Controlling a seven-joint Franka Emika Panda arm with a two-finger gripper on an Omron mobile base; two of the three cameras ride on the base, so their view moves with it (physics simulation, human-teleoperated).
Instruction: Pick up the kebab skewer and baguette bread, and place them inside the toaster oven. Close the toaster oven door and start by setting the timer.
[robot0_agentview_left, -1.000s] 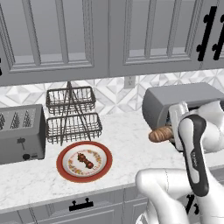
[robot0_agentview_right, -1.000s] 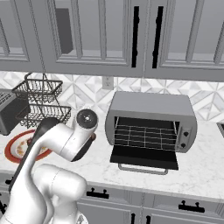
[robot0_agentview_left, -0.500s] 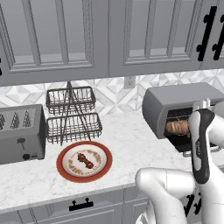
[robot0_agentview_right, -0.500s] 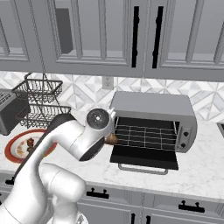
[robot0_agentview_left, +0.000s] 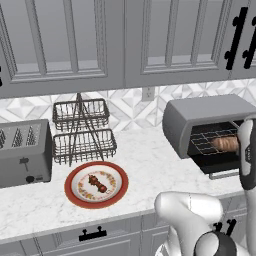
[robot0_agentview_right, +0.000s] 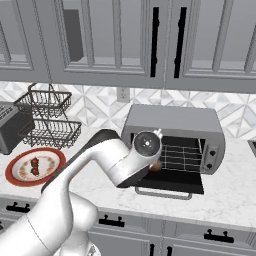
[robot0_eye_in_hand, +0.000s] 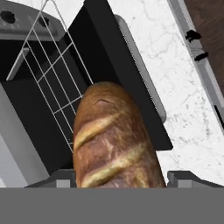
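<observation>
Hand view: the pincer is clamped on the baguette bread, whose free end projects over the wire rack of the toaster oven. The toaster oven door hangs open over the table. Well to the left, the kebab skewer lies on a red-rimmed plate.

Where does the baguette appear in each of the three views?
Left base view: baguette at the right edge, at the toaster oven mouth.
Right base view: only its tip shows, centre, below the round wrist.
Hand view: bottom centre, large, pointing at the rack.
Shared landmark: the oven's wire rack.
</observation>
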